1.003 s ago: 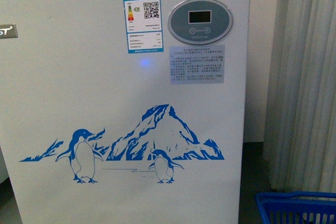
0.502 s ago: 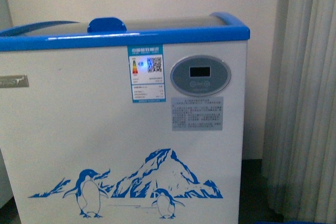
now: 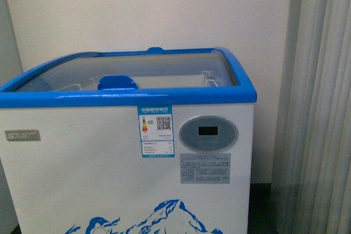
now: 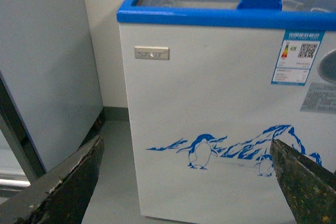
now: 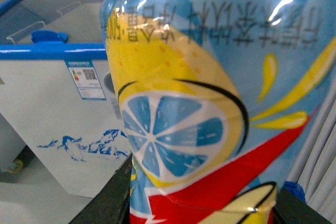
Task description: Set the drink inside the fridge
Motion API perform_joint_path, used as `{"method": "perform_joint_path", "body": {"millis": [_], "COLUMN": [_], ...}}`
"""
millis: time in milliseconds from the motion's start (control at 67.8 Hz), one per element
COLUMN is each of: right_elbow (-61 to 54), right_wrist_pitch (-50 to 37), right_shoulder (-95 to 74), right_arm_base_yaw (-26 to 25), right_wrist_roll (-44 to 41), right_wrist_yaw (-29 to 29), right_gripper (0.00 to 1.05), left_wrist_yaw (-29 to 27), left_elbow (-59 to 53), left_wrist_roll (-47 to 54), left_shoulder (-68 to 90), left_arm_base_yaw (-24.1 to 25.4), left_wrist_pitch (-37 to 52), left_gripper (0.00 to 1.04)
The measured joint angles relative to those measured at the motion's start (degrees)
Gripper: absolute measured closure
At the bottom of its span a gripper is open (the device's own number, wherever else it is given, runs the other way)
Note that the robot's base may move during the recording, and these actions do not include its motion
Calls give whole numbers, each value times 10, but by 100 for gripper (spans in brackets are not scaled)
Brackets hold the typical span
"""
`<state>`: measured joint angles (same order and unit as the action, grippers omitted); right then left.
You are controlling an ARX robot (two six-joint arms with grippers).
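Note:
The fridge (image 3: pixel 82 168) is a white chest with a blue rim, curved glass sliding lids (image 3: pixel 164 72) with a blue handle (image 3: pixel 117 82), and an oval grey display (image 3: pixel 208 133). It fills the front view, close ahead. No gripper shows there. In the left wrist view my left gripper (image 4: pixel 186 182) is open and empty, facing the fridge (image 4: pixel 220 108) front with its penguin picture. In the right wrist view my right gripper (image 5: pixel 202 203) is shut on the drink (image 5: pixel 210 93), whose blue-and-yellow label with a red part fills the picture. The fridge (image 5: pixel 63 93) stands behind it.
A tall grey cabinet (image 4: pixel 42 72) stands next to the fridge, with a gap of grey floor (image 4: pixel 113 166) between them. A pale wall (image 3: pixel 153 9) rises behind the fridge. Light curtains (image 3: pixel 318 108) hang on its other side.
The front view has risen: the penguin picture has slid down to the bottom edge, the glass lids and the inside now show, and the blue basket has left the view.

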<state>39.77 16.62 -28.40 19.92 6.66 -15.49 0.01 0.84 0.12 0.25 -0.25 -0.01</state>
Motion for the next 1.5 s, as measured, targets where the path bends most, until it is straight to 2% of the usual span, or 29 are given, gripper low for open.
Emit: {"method": "perform_joint_path", "body": {"millis": [251, 310, 369, 457, 575, 693, 767, 856, 959, 1062, 1106, 1180, 1342, 1505], "right_elbow": [1, 1, 1, 1, 1, 1, 1, 1, 1, 1, 1, 1, 1, 1], "right_wrist_pitch": [0, 0, 0, 0, 0, 0, 0, 0, 0, 0, 0, 0, 0, 0], "right_shoulder": [0, 0, 0, 0, 0, 0, 0, 0, 0, 0, 0, 0, 0, 0], "right_arm_base_yaw": [0, 0, 0, 0, 0, 0, 0, 0, 0, 0, 0, 0, 0, 0], "right_wrist_roll": [0, 0, 0, 0, 0, 0, 0, 0, 0, 0, 0, 0, 0, 0], "right_wrist_yaw": [0, 0, 0, 0, 0, 0, 0, 0, 0, 0, 0, 0, 0, 0], "right_gripper": [66, 66, 66, 66, 66, 66, 66, 66, 66, 66, 66, 66, 66, 66], "left_wrist_yaw": [-1, -16, -19, 1, 40, 83, 120, 168, 214, 287, 290, 289, 280, 267], "left_elbow": [0, 30, 51, 62, 112, 214, 281, 375, 473, 582, 623, 675, 759, 833], "left_wrist_roll": [-3, -66, -127, -165, -148, -42, 32, 161, 304, 508, 606, 699, 791, 818], "left_shoulder": [1, 40, 104, 200, 358, 542, 633, 736, 828, 914, 948, 997, 1074, 1136], "left_arm_base_yaw": [0, -4, -7, -6, -1, -8, -19, -35, -50, -68, -73, -75, -70, -65], "left_wrist_pitch": [-1, -77, -102, -43, 106, 268, 318, 326, 306, 221, 178, 138, 90, 81], "left_gripper": [8, 8, 8, 8, 8, 8, 8, 8, 8, 8, 8, 8, 8, 8]}}
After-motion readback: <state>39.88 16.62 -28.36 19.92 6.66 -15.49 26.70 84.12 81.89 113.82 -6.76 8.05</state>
